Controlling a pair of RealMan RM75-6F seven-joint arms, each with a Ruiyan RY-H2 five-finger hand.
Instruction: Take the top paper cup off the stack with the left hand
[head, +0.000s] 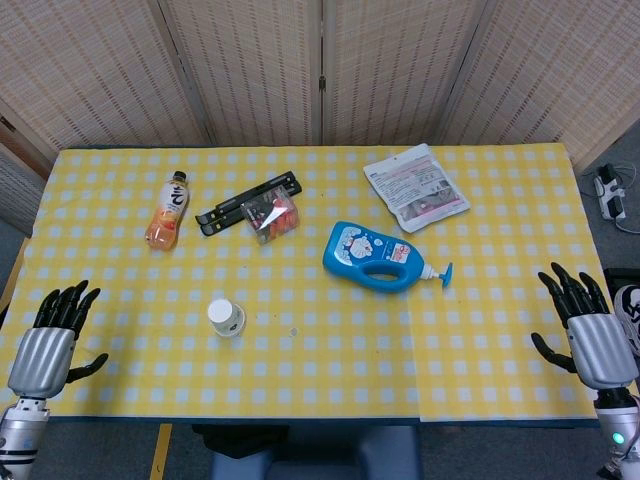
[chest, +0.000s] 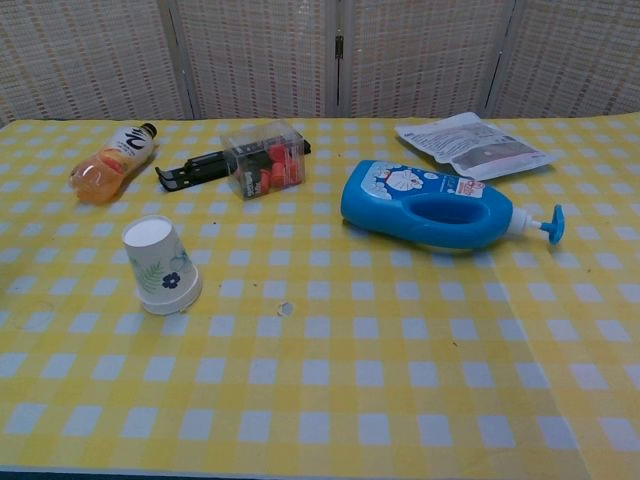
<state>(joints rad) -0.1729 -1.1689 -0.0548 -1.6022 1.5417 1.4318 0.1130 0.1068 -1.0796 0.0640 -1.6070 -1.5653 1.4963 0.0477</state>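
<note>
Cups (head: 226, 317) upside down on tabletop (head: 330, 370), rims down, so top one lifts straight off. Left robot hand (head: 45, 355) well left of cups, released, grasping nothing. Right robot hand (head: 598, 345) far right of cups, likewise released

The head view looks steeply down from high over the near edge of the yellow-and-white checked tablecloth (head: 330, 360), taking in the whole table. The chest view sits low and close, facing the woven screen; both share the blue plastic pump bottle (chest: 430, 207).
</note>
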